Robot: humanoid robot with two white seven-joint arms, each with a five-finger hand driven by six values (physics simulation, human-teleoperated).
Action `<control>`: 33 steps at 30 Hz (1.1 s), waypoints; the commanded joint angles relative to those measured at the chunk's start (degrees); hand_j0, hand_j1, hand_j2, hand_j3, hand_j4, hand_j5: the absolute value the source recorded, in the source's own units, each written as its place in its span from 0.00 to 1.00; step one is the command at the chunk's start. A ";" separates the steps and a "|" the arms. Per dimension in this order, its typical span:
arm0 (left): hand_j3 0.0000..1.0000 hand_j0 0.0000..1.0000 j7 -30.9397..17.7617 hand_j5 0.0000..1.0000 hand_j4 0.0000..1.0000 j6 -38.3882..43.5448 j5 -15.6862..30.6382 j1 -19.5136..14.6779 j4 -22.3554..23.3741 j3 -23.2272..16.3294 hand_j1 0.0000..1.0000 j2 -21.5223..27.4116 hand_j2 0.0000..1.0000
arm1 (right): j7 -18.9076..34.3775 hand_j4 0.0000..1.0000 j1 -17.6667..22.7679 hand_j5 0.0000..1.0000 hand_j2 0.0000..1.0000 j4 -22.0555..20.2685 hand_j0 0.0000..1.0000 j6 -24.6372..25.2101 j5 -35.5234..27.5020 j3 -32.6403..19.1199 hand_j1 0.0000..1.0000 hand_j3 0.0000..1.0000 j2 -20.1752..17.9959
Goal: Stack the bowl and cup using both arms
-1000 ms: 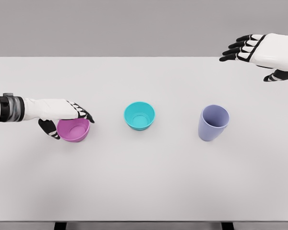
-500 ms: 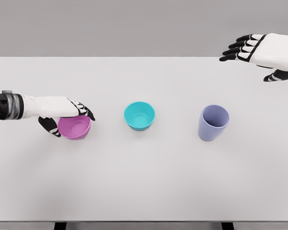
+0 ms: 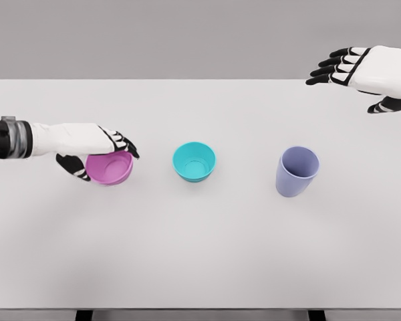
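Your left hand (image 3: 97, 148) grips the pink bowl (image 3: 109, 168), left of the teal bowl (image 3: 194, 161); right hand (image 3: 358, 73) hovers open, beyond the purple cup (image 3: 297, 171).

The left arm reached in level from the left edge, a white forearm with a dark banded wrist. The left hand (image 3: 93, 148) was turned palm-down, its black-and-white fingers (image 3: 123, 144) curled forward and the dark thumb (image 3: 73, 167) hooked underneath, closed in a grasp. The right arm entered at the upper right corner. The right hand (image 3: 357, 72) hovered high, palm-down, its fingers (image 3: 327, 68) spread and pointing left, thumb hanging below, holding nothing.
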 commanded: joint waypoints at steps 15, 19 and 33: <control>0.72 0.72 0.01 0.72 0.72 0.12 0.03 -1.85 -2.62 0.61 0.72 -0.40 0.72 | -0.03 1.00 -0.53 1.00 1.00 0.00 1.00 0.16 -0.25 -0.06 1.00 1.00 -0.07; 0.72 0.72 0.01 0.72 0.72 0.12 0.03 -2.37 -2.89 0.61 0.72 -1.10 0.72 | -0.03 1.00 -0.61 1.00 1.00 0.00 1.00 0.16 -0.25 -0.06 1.00 1.00 -0.25; 0.72 0.72 0.01 0.72 0.72 0.29 -0.58 -3.52 -2.80 0.52 0.72 -5.85 0.72 | -0.03 1.00 -0.44 1.00 1.00 0.00 1.00 0.16 -0.25 -0.06 1.00 1.00 -0.07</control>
